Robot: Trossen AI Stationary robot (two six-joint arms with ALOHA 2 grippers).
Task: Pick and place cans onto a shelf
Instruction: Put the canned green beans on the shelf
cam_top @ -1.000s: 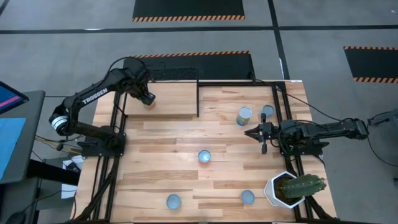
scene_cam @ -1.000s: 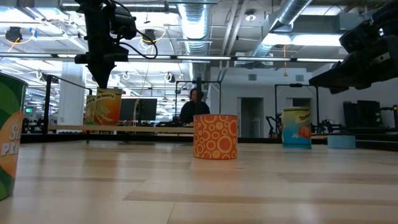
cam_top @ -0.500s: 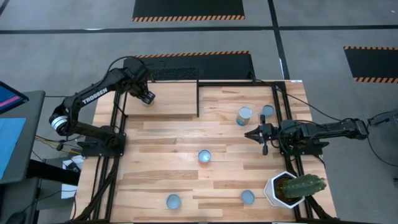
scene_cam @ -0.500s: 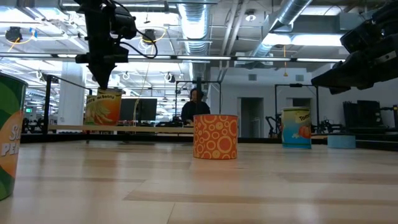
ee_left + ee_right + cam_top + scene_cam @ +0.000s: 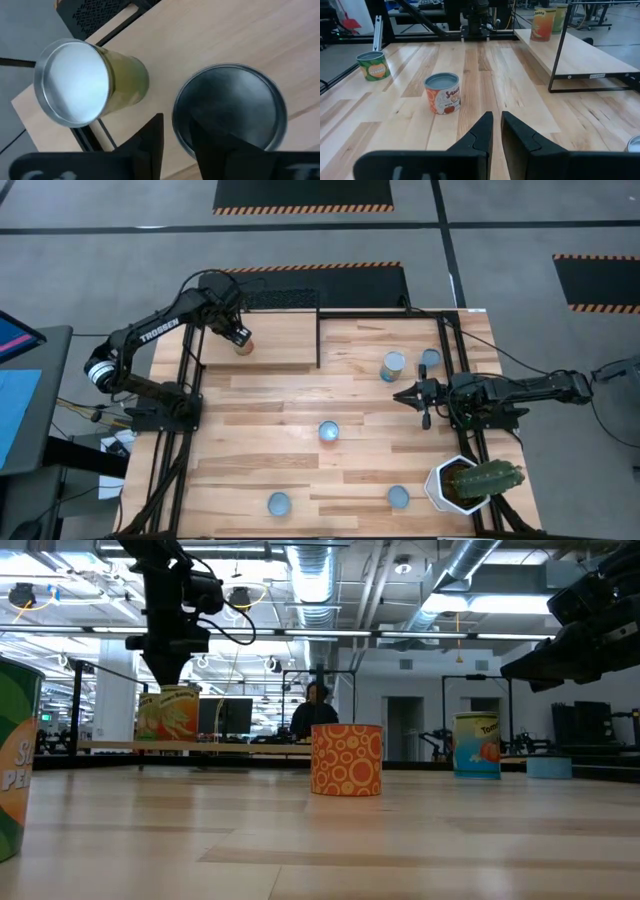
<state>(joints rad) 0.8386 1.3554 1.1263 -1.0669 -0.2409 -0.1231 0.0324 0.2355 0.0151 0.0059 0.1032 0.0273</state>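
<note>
The shelf (image 5: 285,340) is a pale board at the table's far left. My left gripper (image 5: 240,336) stands over it, pointing down, opening on a can with a dark, shadowed top (image 5: 235,95). This can also shows in the low view (image 5: 168,715). A second can with a silvery top and yellow-green label (image 5: 72,82) stands upright on the shelf beside it. My right gripper (image 5: 402,395) is slightly open and empty above the table's right side, next to a white-topped can (image 5: 393,364) and a blue-topped one (image 5: 430,358). My left gripper has the can's rim (image 5: 176,127) between its two fingers, one finger over the can's top and one outside its wall. The fingers come from above, pointing down. The can is upright, its base at the level of the shelf board; whether it rests there I cannot tell.
Three blue-topped cans stand on the table at the middle (image 5: 329,431), near left (image 5: 279,502) and near right (image 5: 398,496). A white pot with a cactus (image 5: 465,480) stands at the near right corner. Thin black rods (image 5: 319,340) frame the shelf.
My left gripper has gone a little toward the table's right and near edges over the shelf. The can under it has gone along and sunk slightly.
</note>
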